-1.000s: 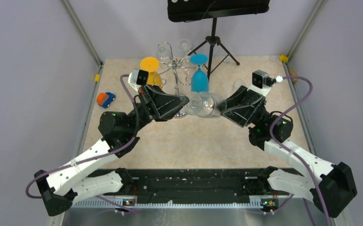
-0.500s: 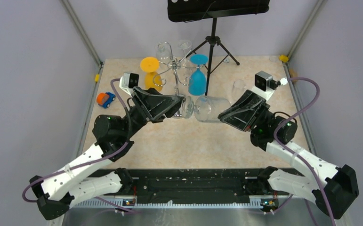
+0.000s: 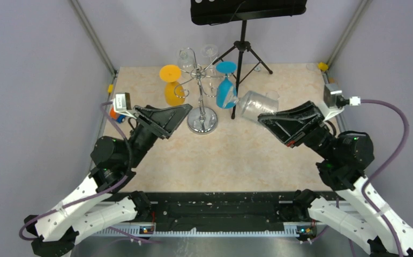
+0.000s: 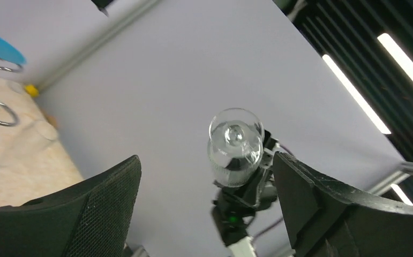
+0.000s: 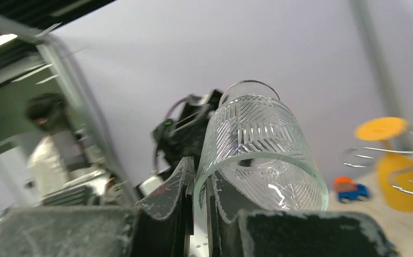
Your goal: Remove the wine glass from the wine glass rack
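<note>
Your right gripper (image 3: 263, 118) is pinched on the rim of the clear cut-pattern wine glass (image 3: 255, 103), holding it tipped in the air just right of the chrome wine glass rack (image 3: 202, 121) near the table's far edge. Left gripper (image 3: 185, 113) is gaping wide, empty, beside the rack's base.

Left end effector (image 3: 188, 109) opened, pulled back, right end effector (image 3: 261, 119) carried wine glass (image 3: 256, 103) rightward
</note>
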Robot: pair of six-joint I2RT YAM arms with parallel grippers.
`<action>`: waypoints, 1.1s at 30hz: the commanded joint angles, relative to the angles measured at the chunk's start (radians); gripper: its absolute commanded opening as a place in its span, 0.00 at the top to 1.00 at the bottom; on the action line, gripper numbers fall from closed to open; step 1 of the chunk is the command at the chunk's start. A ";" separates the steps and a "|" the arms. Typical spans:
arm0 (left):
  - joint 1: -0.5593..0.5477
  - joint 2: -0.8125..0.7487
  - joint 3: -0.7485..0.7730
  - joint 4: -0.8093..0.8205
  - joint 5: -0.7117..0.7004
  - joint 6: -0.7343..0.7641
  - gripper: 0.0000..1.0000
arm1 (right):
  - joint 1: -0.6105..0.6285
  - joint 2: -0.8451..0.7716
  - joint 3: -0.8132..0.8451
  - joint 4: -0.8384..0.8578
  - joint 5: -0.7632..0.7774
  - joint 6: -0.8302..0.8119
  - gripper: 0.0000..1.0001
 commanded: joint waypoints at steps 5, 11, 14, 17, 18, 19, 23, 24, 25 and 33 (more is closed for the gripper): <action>0.001 -0.031 0.134 -0.363 -0.218 0.442 0.04 | 0.003 -0.055 0.273 -0.821 0.781 -0.460 1.00; 0.001 -0.027 0.186 -0.515 -0.356 0.551 0.04 | 0.002 0.070 0.400 -1.142 1.260 -0.592 1.00; 0.001 -0.031 0.188 -0.544 -0.404 0.580 0.04 | 0.000 0.173 0.428 -1.224 1.339 -0.651 1.00; 0.001 -0.034 0.183 -0.554 -0.428 0.597 0.04 | -0.038 0.251 0.380 -1.194 1.275 -0.710 1.00; 0.001 -0.035 0.182 -0.557 -0.434 0.602 0.04 | -0.069 0.274 0.374 -1.201 1.222 -0.697 1.00; 0.001 -0.036 0.181 -0.563 -0.437 0.605 0.04 | -0.113 0.299 0.371 -1.210 1.173 -0.682 1.00; 0.001 -0.042 0.173 -0.577 -0.435 0.620 0.04 | -0.283 0.329 0.353 -1.230 1.012 -0.626 1.00; 0.001 -0.042 0.172 -0.581 -0.434 0.626 0.04 | -0.322 0.336 0.346 -1.232 0.975 -0.625 1.00; 0.001 -0.044 0.171 -0.585 -0.435 0.631 0.04 | -0.370 0.346 0.341 -1.237 0.920 -0.628 1.00; 0.001 -0.056 0.175 -0.608 -0.536 0.696 0.03 | -0.533 0.503 0.274 -1.224 0.643 -0.665 1.00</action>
